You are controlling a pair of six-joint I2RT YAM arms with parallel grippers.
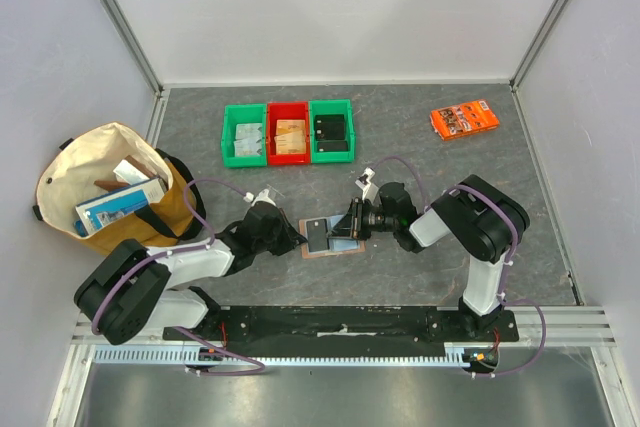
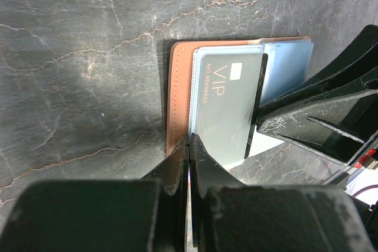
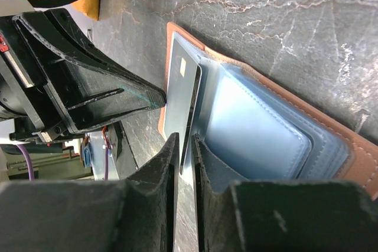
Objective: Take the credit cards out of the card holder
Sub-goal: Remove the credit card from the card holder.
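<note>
pinning card holder (image 2: 179, 98) mid-frame with pressed-together left claw (image 2: 189, 146); straddling grey card (image 2: 227, 107) with right claw (image 3: 185, 146), pinch unclear; needing firm closing, flat pulling.

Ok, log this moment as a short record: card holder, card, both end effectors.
reddish-brown leather card holder: open flat on the table
grey rectangular plastic VIP card: lying on the holder's light blue inner sleeves
left end effector: shut, tips at the holder's edge
right end effector: jaws straddle the card's edge; grip unclear
</note>
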